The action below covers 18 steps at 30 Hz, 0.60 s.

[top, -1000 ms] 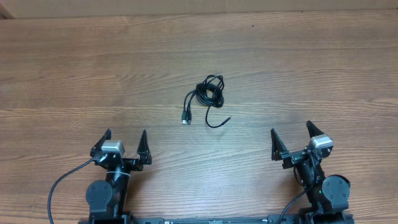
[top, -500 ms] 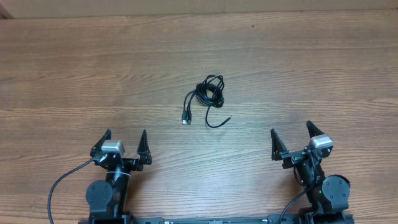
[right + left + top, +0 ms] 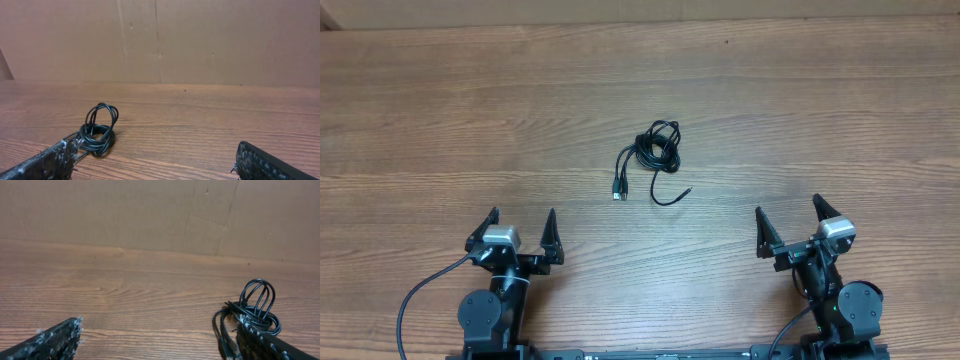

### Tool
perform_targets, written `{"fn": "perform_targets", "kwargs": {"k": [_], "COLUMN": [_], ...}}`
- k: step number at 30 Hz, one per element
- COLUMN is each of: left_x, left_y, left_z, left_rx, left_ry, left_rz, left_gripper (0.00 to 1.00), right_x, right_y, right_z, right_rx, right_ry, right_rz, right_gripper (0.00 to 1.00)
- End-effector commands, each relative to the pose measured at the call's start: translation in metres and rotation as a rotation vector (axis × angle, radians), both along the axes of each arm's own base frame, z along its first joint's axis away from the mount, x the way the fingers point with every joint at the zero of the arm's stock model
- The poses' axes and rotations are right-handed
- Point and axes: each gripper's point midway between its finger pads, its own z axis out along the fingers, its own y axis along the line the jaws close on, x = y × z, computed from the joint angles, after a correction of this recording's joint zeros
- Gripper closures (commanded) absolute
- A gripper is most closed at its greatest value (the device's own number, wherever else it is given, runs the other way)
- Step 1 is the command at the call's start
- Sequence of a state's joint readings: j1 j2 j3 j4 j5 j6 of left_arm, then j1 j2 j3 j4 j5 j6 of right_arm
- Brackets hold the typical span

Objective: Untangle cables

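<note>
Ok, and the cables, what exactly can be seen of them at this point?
The cables are thin, black and flexible, bunched in a small knot of loops near the middle of the wooden table. In the wrist views some loops stand up off the surface. Two tails trail toward the robot: one ends in plug connectors, the other curls to a small plug. Only the table touches them.

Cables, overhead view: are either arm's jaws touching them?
No, the cables lie alone on the table, well apart from both pairs of jaws.

Black arms (image 3: 485,312), silver wrist blocks (image 3: 502,236) (black cable (image 3: 417,295) attached), pointed pincer fingers (image 3: 551,227).
</note>
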State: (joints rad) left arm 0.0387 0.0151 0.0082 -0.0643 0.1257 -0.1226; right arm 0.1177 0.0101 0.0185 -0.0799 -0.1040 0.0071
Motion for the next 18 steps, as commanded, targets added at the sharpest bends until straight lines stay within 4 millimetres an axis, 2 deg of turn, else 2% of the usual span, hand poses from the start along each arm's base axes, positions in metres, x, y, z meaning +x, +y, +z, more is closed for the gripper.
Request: {"fn": "perform_targets", "kwargs": {"k": [1, 4, 15, 18], "left_x": [0.0, 0.0, 0.0, -0.001], "left_y": [-0.001, -0.001, -0.002, 0.0], "left_z": [0.0, 0.0, 0.0, 0.015], "left_rx": [0.019, 0.018, 0.018, 0.079], "left_ry": [-0.003, -0.005, -0.007, -0.05], "left_rz": [-0.002, -0.005, -0.01, -0.002], "left_gripper": [0.0, 0.0, 0.01, 0.01], "right_x": [0.001, 0.002, 0.002, 0.002], "right_y": [-0.004, -0.011, -0.01, -0.01], "right_z": [-0.002, -0.002, -0.002, 0.01], "right_rx": [0.0, -0.004, -0.003, 0.002], "right_ry": [-0.004, -0.004, -0.005, -0.049], "right_rz": [-0.024, -0.061, -0.055, -0.056], "right_gripper": [0.0, 0.0, 0.0, 0.0]}}
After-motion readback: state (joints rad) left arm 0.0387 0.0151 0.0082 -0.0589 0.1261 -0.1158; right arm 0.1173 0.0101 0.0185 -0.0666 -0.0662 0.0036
